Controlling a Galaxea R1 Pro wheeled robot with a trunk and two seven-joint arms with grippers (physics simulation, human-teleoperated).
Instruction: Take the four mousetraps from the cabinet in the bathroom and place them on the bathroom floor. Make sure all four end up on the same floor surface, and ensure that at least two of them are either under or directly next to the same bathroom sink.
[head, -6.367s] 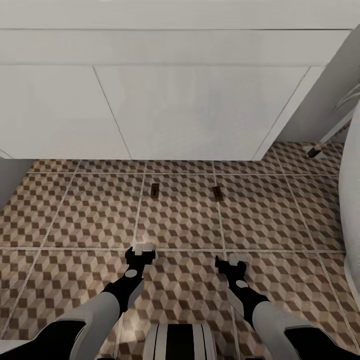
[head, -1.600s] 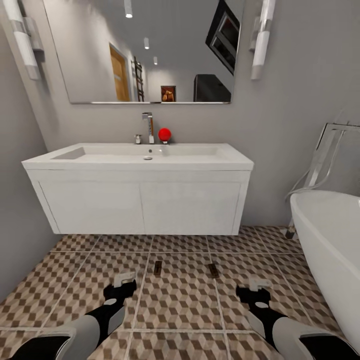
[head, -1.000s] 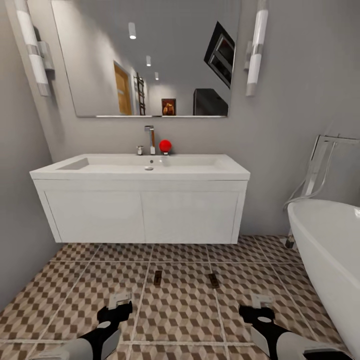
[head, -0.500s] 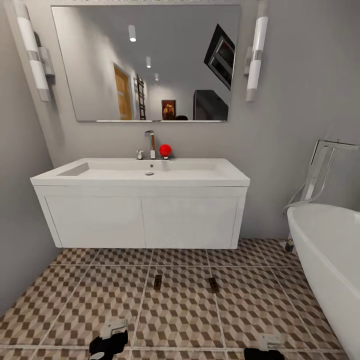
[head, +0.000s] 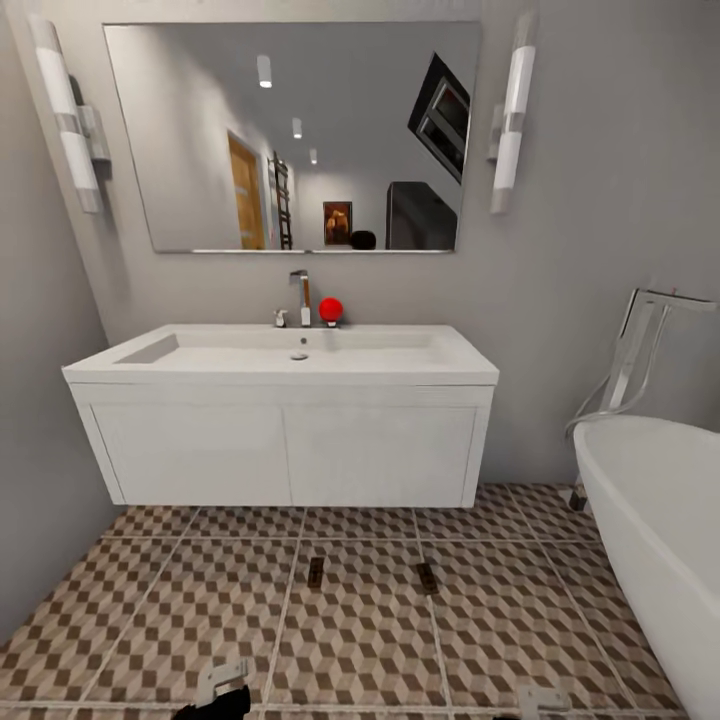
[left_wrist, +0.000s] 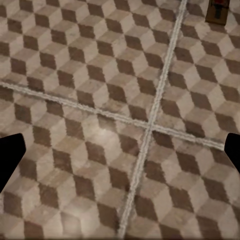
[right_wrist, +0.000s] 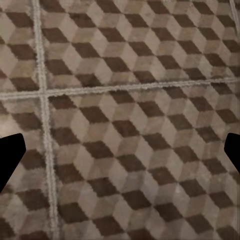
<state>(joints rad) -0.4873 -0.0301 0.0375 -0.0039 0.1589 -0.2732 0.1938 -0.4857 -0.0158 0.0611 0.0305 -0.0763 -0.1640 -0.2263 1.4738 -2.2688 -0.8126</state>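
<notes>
Down at the near edge of the head view, the left gripper and the right gripper just poke into sight. Each wrist view shows two dark fingertips set far apart at the sides, so both pincers are spread wide, holding nothing and hanging above the bathroom floor with its cube-pattern tiles. Farther out, two mousetraps lie flat on the tiles in front of the vanity, well apart from each other: the left mousetrap and the right mousetrap. One of them shows at the corner of the left wrist view. Beyond them hangs the white sink with its chrome tap and a red ball beside it. Above is a mirror; to the right stands the bathtub.
</notes>
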